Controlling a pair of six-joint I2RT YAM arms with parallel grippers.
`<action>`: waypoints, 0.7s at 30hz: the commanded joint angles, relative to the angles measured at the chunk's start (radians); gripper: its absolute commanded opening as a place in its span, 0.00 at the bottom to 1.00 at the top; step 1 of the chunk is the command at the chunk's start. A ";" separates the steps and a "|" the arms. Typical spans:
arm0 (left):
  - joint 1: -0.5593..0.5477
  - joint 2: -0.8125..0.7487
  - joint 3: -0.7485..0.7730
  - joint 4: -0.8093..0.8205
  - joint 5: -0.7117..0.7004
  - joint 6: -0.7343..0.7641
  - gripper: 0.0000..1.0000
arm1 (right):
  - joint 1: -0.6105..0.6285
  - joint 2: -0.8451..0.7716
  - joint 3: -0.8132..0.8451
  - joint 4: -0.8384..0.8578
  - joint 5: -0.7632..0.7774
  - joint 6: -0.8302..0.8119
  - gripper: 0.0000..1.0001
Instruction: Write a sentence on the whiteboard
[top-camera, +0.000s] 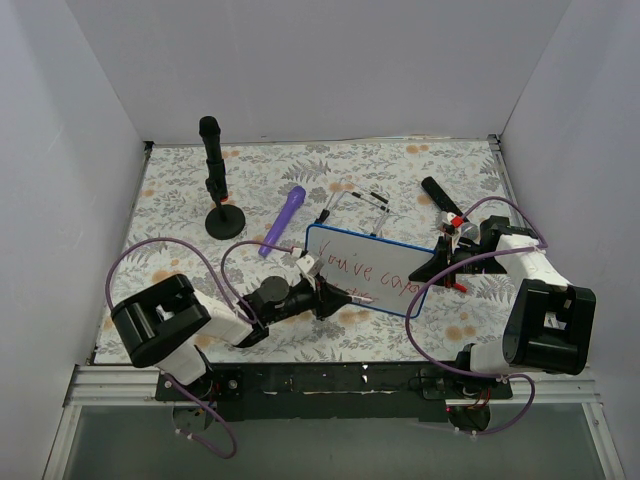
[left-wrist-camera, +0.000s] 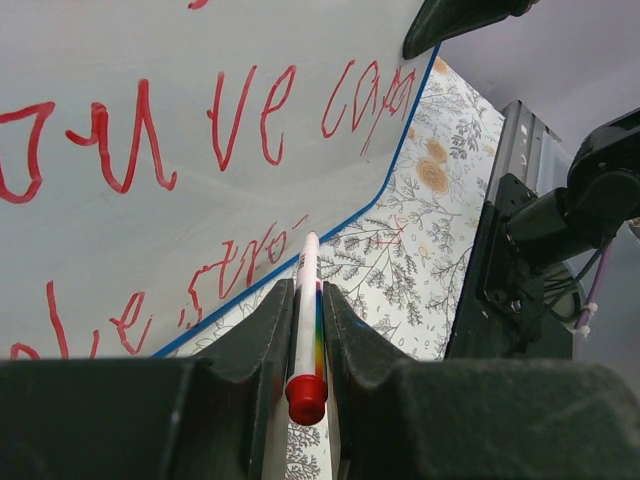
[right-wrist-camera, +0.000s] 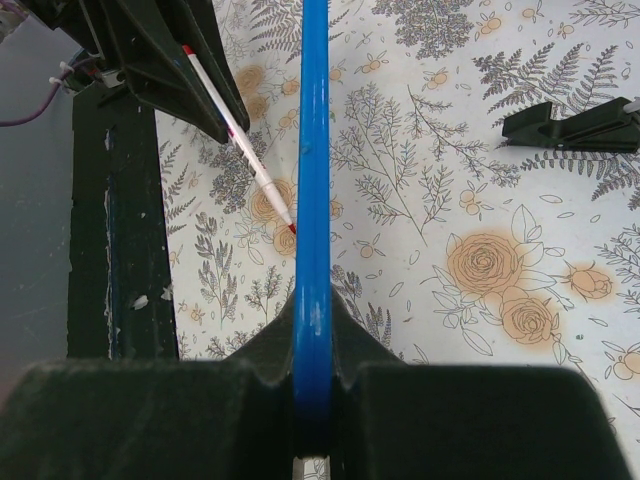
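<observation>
Fig. Scene at the near edge of the floral table (top-camera: 180, 200), both arms reaching in fr. their bases. L. arm: left claw (left-wrist-camera: 305, 300) was closed tight on a white marker (left-wrist-camera: 308, 330) w/ a red end cap and a rainbow stripe. The tip pointed at the whiteboard (top-camera: 350, 245), at its blue rim by the second line; contact could not be resolved. R. arm: right claw (right-wrist-camera: 313, 300) was clamped narrow on the board's blue rim, at the board's right end. The board sat centre-right on the table, between the two claws, appx. tilted up. The sentence (left-wrist-camera: 210, 120) ran in red script over two lines, the first reading "You've ca…", the rest illegible. Beyond the board: a purple microphone (top-camera: 284, 220) lying flat, a black microphone on a round stand (top-camera: 215, 180) far left, and a black elongated object (top-camera: 440, 193) far right.
</observation>
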 joint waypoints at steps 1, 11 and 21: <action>0.003 0.024 0.047 0.006 -0.032 0.018 0.00 | 0.010 -0.012 0.006 0.006 0.107 -0.014 0.01; 0.003 0.046 0.102 -0.063 -0.037 0.069 0.00 | 0.021 0.002 0.009 0.003 0.107 -0.019 0.01; 0.003 -0.003 0.050 -0.058 0.014 0.092 0.00 | 0.024 0.007 0.006 0.009 0.111 -0.014 0.01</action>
